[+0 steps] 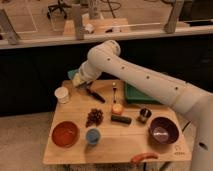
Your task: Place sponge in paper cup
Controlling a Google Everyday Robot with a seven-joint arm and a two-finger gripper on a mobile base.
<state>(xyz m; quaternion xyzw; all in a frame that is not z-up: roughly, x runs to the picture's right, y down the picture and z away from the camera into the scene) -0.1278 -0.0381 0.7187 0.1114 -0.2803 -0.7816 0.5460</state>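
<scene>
I am watching the gripper (pixel 81 83) hanging over the back left corner of the wooden table (pixel 122 145). Its fingers are clamping together on the sponge (pixel 74 75), which is showing as a green patch at the arm's tip, lifted off the tabletop. The paper cup (pixel 62 94) is standing upright near the table's left edge, just in front of the sponge and not touching it, while the blue cup (pixel 92 135) is sitting well apart at the front.
</scene>
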